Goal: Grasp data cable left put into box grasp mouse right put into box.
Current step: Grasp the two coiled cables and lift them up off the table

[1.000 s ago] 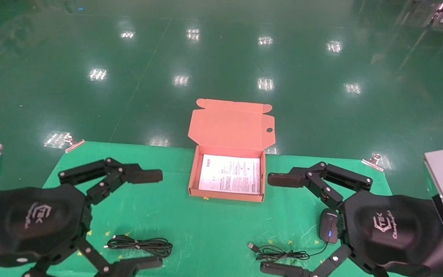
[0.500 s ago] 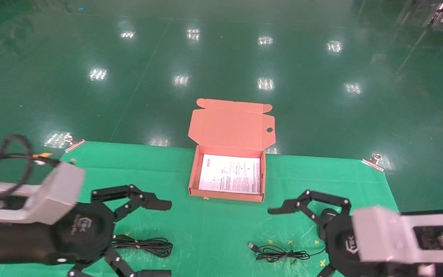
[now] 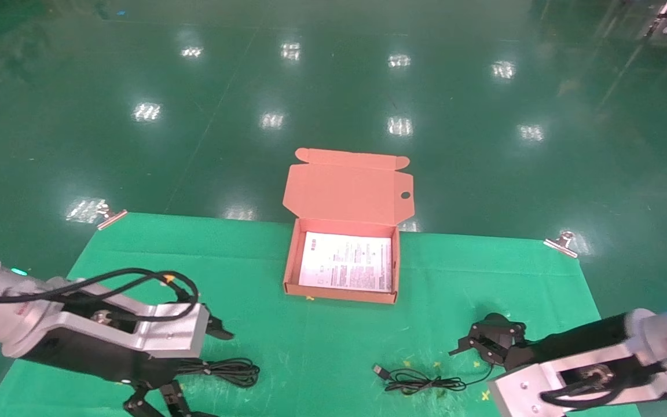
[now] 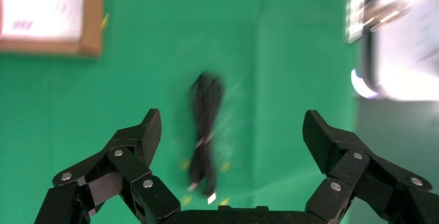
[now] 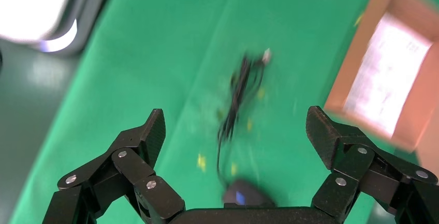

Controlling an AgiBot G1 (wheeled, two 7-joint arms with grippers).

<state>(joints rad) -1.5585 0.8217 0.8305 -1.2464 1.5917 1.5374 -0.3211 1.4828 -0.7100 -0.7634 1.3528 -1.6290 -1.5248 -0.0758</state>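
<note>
Near the counter's front-left edge: data cable, a narrow black looped bundle, under wide-open left gripper. Front-right: black oval mouse, cord trailing, beneath wide-open right gripper. Open box mid-counter.

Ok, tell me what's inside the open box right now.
Only a white printed sheet lies flat in the box, covering its floor. Nothing shows on top of it. Whatever lies under the sheet cannot be seen. The data cable and mouse are on the green mat, outside the box.
</note>
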